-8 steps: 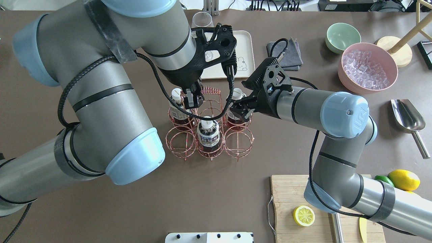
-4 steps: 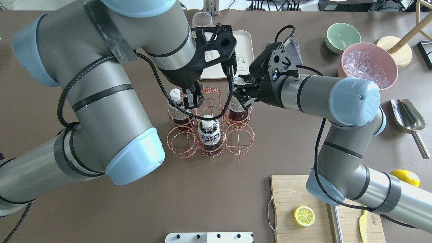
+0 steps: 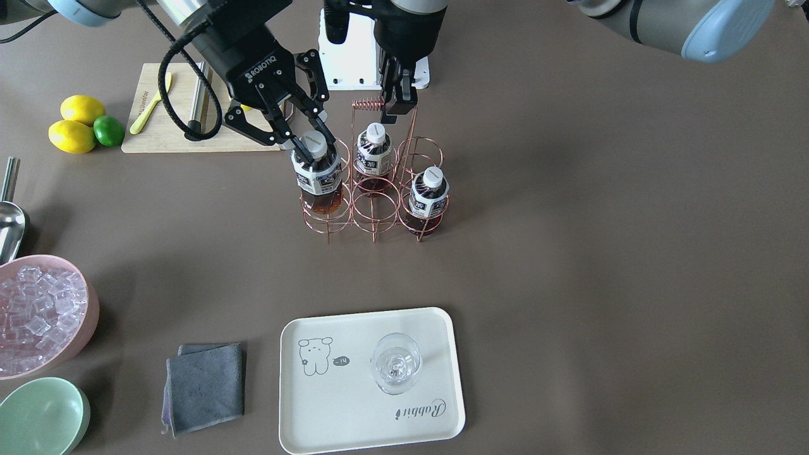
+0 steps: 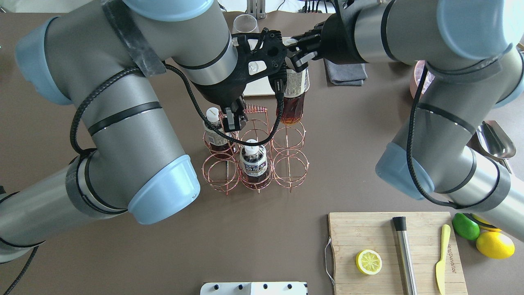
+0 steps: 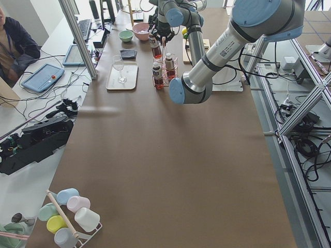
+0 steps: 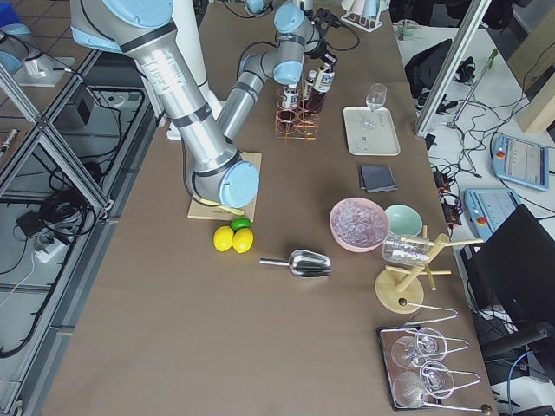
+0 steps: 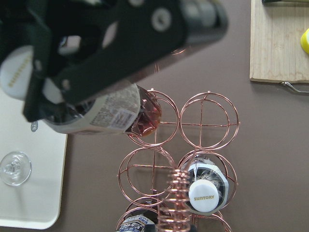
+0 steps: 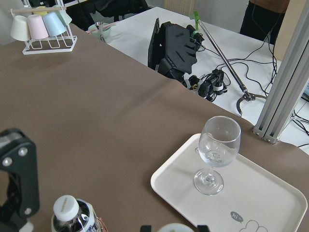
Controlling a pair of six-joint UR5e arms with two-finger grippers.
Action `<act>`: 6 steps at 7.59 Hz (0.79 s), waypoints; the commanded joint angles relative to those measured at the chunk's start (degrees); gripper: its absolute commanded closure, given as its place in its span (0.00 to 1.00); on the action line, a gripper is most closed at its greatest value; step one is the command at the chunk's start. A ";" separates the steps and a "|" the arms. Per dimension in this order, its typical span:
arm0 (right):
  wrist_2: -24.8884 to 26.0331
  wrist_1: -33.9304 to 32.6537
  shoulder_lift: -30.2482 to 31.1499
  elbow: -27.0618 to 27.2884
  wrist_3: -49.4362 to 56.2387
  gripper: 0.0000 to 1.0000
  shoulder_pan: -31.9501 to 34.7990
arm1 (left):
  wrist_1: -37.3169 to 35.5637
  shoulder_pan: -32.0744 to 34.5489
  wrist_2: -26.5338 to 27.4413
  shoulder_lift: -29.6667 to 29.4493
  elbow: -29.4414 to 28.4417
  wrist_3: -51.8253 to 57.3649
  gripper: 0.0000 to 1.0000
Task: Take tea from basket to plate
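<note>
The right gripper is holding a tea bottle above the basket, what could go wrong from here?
The right gripper holds the tea bottle only near its cap, so it might slip or swing on the way over. A wine glass stands on the plate; setting the bottle down close to it could knock it over.

Brown table carries basket, plate, cutting board, cloth (grey).
</note>
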State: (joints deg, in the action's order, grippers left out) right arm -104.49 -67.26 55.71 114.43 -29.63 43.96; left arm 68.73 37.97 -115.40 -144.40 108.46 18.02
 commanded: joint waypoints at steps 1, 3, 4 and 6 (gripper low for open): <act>-7.82 -5.16 -4.03 -0.61 0.18 1.00 8.66 | 0.00 0.00 0.70 0.00 -0.09 0.00 1.00; -6.61 -4.20 -4.20 -5.24 0.36 1.00 12.09 | 0.00 0.00 0.79 0.00 0.00 0.00 1.00; -4.17 1.64 -3.94 -9.36 0.01 1.00 12.72 | 0.00 0.00 0.79 0.00 0.00 0.00 1.00; 1.01 18.56 -4.20 -23.73 -0.69 1.00 12.12 | 0.00 0.00 0.79 0.00 0.09 0.00 1.00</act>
State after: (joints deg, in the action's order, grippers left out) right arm -107.76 -62.34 51.84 102.28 -29.78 56.35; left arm 68.73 37.97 -114.62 -144.41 108.50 18.02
